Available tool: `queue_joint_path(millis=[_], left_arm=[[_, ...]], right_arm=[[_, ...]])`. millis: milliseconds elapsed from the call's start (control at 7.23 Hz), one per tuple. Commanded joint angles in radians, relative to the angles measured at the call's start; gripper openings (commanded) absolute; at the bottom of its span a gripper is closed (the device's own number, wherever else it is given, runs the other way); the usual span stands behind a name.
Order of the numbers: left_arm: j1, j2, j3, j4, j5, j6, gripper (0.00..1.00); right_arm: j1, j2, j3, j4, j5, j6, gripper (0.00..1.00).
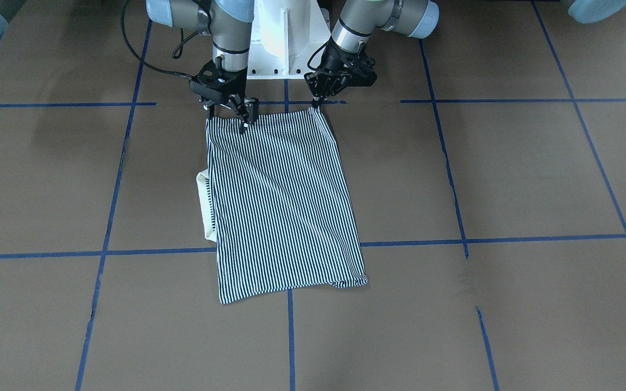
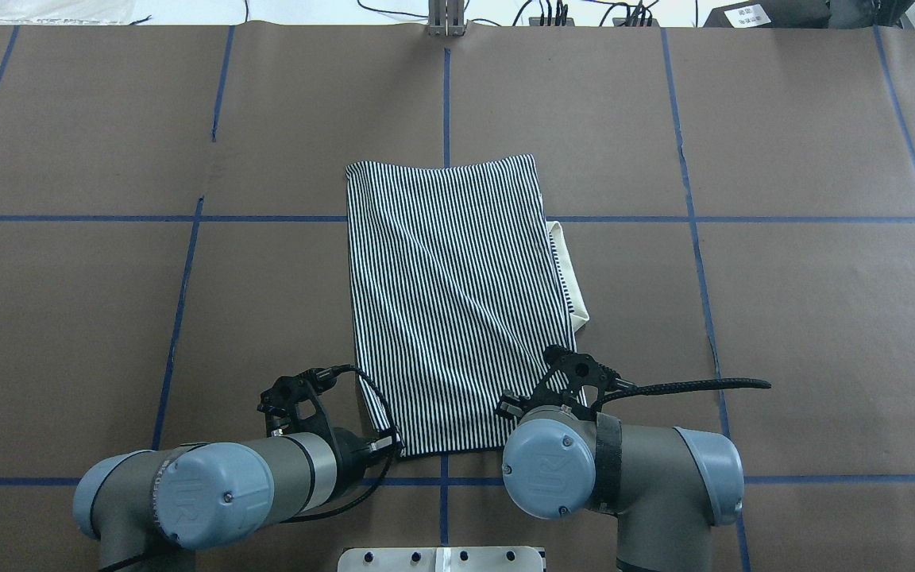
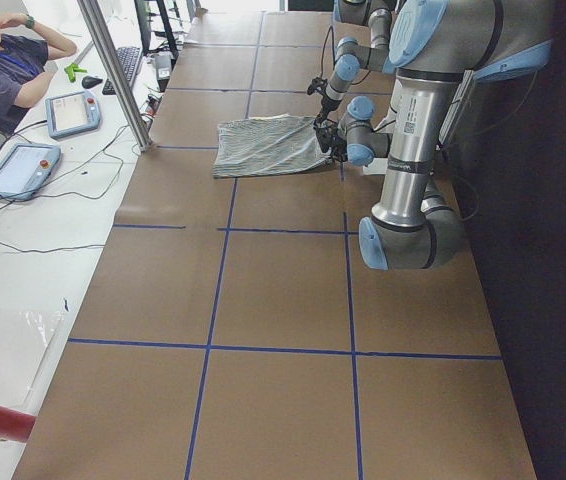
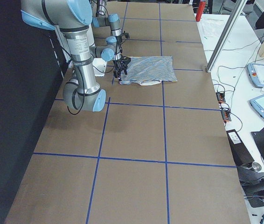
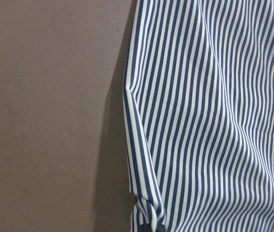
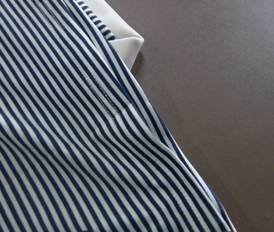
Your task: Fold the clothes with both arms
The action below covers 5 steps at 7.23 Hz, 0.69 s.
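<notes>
The striped polo shirt lies flat on the brown table as a long folded rectangle. Its cream collar pokes out on the robot's right side. My left gripper is shut on the shirt's near corner by the base; the left wrist view shows that corner bunched into a pinch. My right gripper stands over the other near corner with its fingers spread apart, one fingertip resting on the fabric. From overhead the shirt reaches away from both arms.
The white pedestal base stands just behind the grippers. Blue tape lines grid the table. Along the far edge, a metal post, tablets and a seated person sit beside the table.
</notes>
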Motion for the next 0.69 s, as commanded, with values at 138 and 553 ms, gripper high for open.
queue_joint_path(millis=[138, 553], left_arm=[[0.0, 0.0, 0.0, 0.0, 0.0, 0.0, 0.0], [0.002, 0.0, 0.0, -0.002, 0.0, 0.0, 0.0]], right_arm=[[-0.006, -0.002, -0.012, 0.002, -0.002, 0.016, 0.77], [-0.006, 0.003, -0.014, 0.005, 0.0, 0.043, 0.12]])
